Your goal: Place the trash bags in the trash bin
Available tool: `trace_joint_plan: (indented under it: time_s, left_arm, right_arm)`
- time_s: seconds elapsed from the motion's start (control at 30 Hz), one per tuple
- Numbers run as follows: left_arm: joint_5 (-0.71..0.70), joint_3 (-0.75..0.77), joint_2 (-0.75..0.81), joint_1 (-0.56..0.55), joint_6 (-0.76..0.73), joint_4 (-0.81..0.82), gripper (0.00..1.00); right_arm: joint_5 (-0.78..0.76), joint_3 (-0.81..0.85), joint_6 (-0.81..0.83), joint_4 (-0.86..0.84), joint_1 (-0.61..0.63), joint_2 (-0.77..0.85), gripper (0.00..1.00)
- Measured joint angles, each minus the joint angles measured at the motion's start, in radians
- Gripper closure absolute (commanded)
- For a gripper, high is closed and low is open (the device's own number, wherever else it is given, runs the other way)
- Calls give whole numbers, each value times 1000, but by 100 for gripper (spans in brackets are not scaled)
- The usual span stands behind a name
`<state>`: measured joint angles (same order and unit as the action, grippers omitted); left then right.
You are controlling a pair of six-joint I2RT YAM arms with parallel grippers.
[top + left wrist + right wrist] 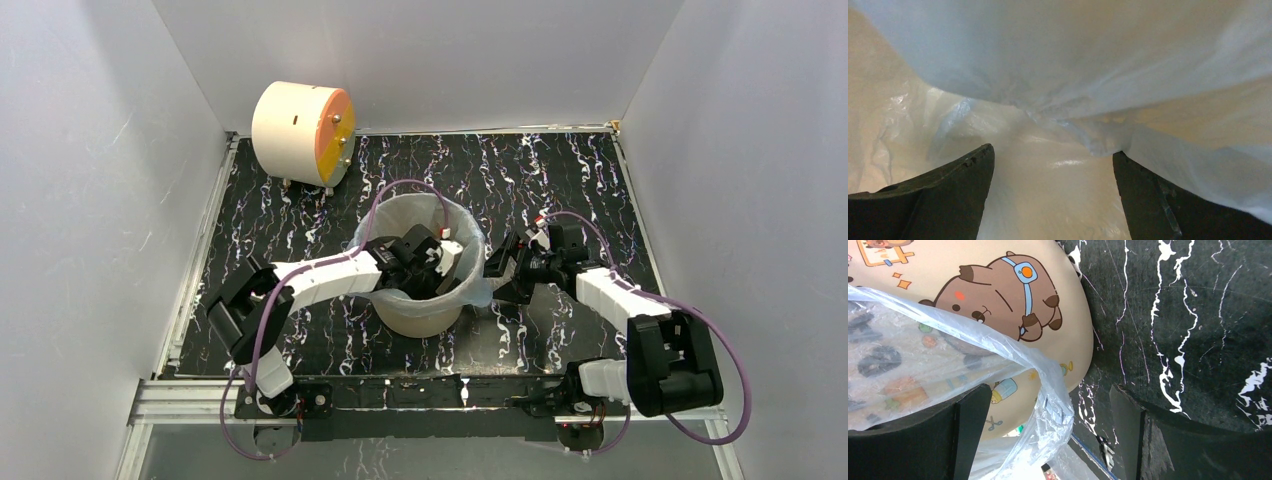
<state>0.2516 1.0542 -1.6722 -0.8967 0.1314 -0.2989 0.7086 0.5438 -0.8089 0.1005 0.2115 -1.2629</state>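
The tan trash bin [420, 318] stands mid-table, and the pale blue trash bag [478, 290] lines it and spills over its rim. My left gripper [440, 262] is down inside the bin. In the left wrist view it [1053, 155] is open, with crinkled bag film [1073, 50] overhead and ahead and nothing between its fingers. My right gripper [500, 270] is outside the bin's right wall, also open. In the right wrist view a hanging fold of bag [1048, 405] lies between the spread fingers of that gripper [1048, 395], against the bin's cartoon-printed wall [1068, 315].
A cream drum with an orange face [300, 122] stands at the back left corner. White walls enclose the black marbled table [560, 180] on three sides. The arms' purple cables arc over the bin and at the right.
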Motion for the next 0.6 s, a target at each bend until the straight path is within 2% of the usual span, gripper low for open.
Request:
trace_joint_plan:
  time_s: [0.3, 0.6]
  left_arm:
    - [26, -6, -73, -2, -5, 28, 19]
    - [21, -11, -60, -2, 4, 37, 16]
  right_arm:
    - [58, -24, -18, -77, -2, -46, 2]
    - [75, -41, -25, -108, -2, -127, 5]
